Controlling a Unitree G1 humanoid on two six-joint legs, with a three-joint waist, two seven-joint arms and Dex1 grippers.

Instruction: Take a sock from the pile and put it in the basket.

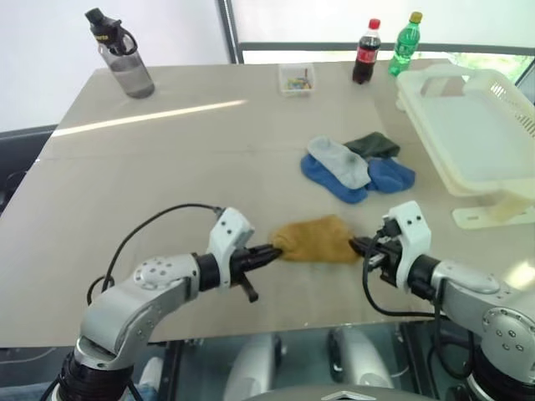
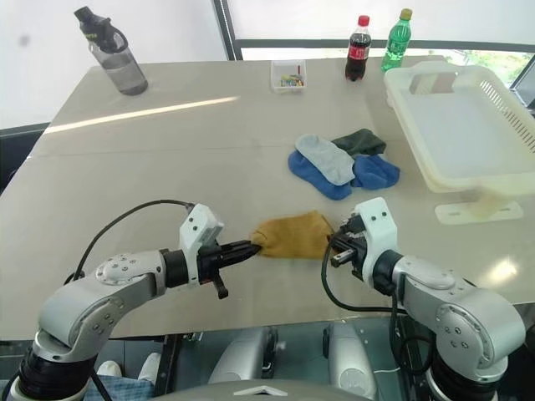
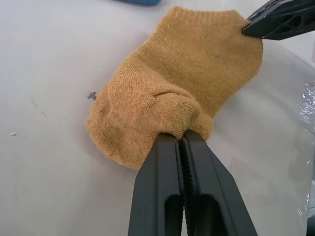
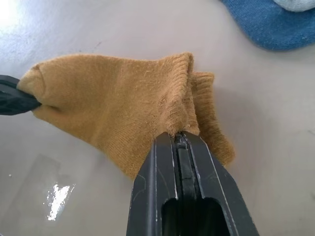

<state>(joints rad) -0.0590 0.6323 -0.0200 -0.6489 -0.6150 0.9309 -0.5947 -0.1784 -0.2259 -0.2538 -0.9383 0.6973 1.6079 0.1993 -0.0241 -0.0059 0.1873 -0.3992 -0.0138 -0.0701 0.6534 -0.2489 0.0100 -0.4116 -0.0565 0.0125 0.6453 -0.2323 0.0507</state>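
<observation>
The mustard sock (image 1: 313, 240) in the left eye view is a short, soft ankle sock, slightly bunched, held over the table (image 1: 167, 167) between the two grippers. Its long axis runs across the table from one gripper to the other, roughly parallel to the near table edge. The left gripper (image 1: 273, 250) pinches its left end with fingers pressed together, and the right gripper (image 1: 358, 246) pinches its right end the same way. Taking the basket (image 1: 476, 134) as landmark, the sock sits nearer the robot than the basket and to its left, well apart from it. The pile (image 1: 355, 167) of blue, grey and dark green socks lies between the sock and the basket, just left of the basket's near corner. A water bottle (image 1: 121, 54), a small clear box (image 1: 297, 78), a cola bottle (image 1: 366, 52) and a green bottle (image 1: 404, 43) stand at the far side of the table, left of the basket.

The right eye view shows the same layout, the sock stretched level between both closed grippers.

In the left wrist view, the left gripper's black fingers (image 3: 162, 182) are clamped on a fold of knit at the rounded toe end; the ribbed cuff end points away toward the right gripper's tip (image 3: 278, 19).

In the right wrist view, the right gripper's fingers (image 4: 162, 182) are closed on the ribbed cuff edge, and the sock's toe points away to the left gripper's tip (image 4: 15, 96).
</observation>
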